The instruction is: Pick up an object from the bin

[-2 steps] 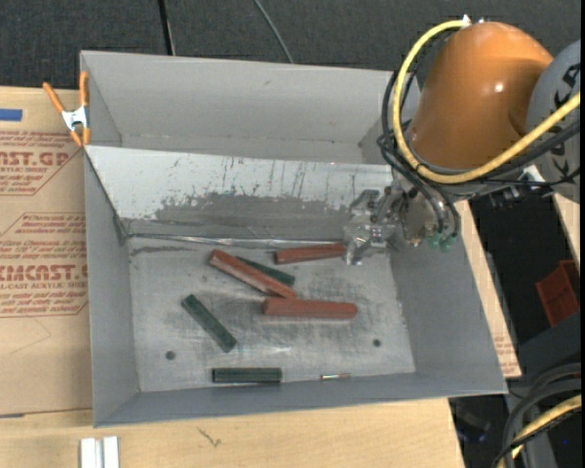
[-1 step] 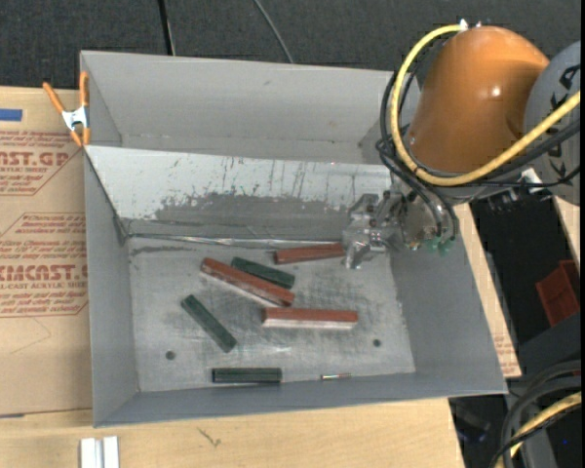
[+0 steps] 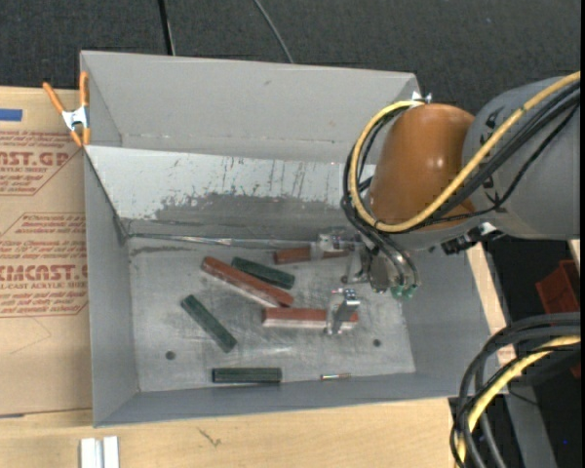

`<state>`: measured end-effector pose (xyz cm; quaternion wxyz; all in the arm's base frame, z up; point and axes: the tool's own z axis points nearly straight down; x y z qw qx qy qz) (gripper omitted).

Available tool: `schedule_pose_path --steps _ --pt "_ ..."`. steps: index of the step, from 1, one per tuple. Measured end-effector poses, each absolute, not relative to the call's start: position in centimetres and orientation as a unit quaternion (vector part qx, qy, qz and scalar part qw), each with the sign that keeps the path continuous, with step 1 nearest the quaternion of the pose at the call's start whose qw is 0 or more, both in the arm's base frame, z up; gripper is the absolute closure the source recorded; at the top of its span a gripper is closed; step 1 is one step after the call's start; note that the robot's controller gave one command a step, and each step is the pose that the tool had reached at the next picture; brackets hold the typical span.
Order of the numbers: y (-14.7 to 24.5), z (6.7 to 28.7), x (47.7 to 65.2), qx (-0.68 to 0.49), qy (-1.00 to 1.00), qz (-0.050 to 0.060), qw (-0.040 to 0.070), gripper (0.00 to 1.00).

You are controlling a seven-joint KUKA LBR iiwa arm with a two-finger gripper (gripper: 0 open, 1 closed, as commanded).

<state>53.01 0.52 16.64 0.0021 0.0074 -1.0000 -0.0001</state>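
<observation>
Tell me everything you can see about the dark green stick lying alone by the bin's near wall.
The dark green stick is a slim, straight bar with squared ends, matte, perhaps plastic. It lies flat on the bin's grey floor, running along the near wall and close beside it. Nothing else touches it: another green stick lies apart, farther back to the left, and the pincer hangs farther back to the right.

Scuffed, matt grey metal bin (image 3: 112, 222) holds smooth matt red-brown and dark green bars (image 3: 246, 276).
</observation>
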Motion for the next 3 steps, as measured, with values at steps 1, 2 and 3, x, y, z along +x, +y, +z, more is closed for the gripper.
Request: schedule_pose_path --steps 1,2,3 --pt "0.5 16.9 53.2 0.007 -1.000 0.000 -0.001 0.00" --pt "0.4 16.0 52.8 -0.003 -1.000 0.000 -0.006 0.00" --pt "0.1 11.3 51.3 -0.010 -1.000 0.000 0.002 0.00"
